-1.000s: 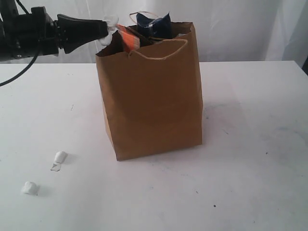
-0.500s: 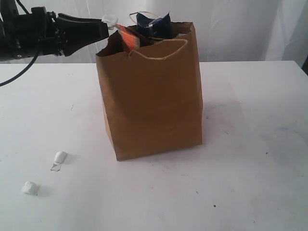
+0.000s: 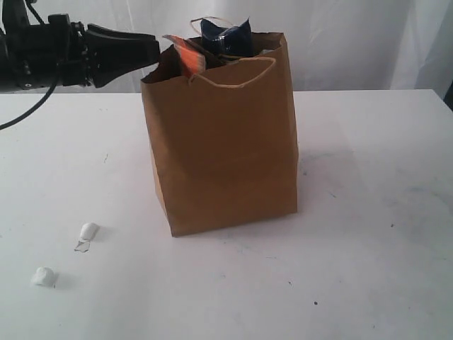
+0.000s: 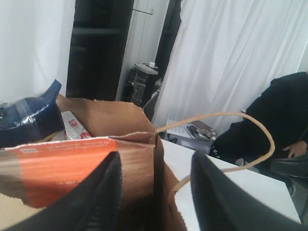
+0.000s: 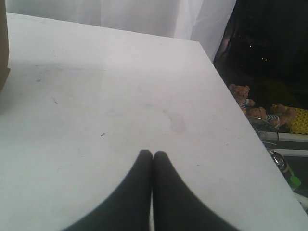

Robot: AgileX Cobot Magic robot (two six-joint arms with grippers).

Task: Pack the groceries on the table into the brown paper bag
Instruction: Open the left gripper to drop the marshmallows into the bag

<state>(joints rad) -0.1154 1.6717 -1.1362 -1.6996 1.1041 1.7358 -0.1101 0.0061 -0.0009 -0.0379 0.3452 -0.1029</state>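
Note:
The brown paper bag [image 3: 225, 138] stands upright mid-table, with the orange-labelled brown pouch [image 3: 187, 55] and a dark blue packet [image 3: 225, 35] poking out of its top. My left gripper [image 3: 154, 49] hovers at the bag's top left rim, open and empty; in the left wrist view its fingers [image 4: 103, 192] straddle the bag's corner [image 4: 159, 163] beside the pouch [image 4: 62, 168]. Two white wrapped sweets [image 3: 88, 231] [image 3: 44, 277] lie on the table [image 3: 368, 212] at front left. My right gripper [image 5: 153, 155] is shut with nothing in it, above bare tabletop [image 5: 96, 96].
A pale cord handle [image 4: 250, 134] arches over the bag's near side. The table's edge [image 5: 231, 101] drops off to the right of the right gripper, with clutter on the floor beyond. A person in black [image 4: 269, 120] sits beyond the table's right end.
The white sweet held at the left gripper's tips above the bag rim is gone from view; the fingers now stand open and empty. The arm has barely moved.

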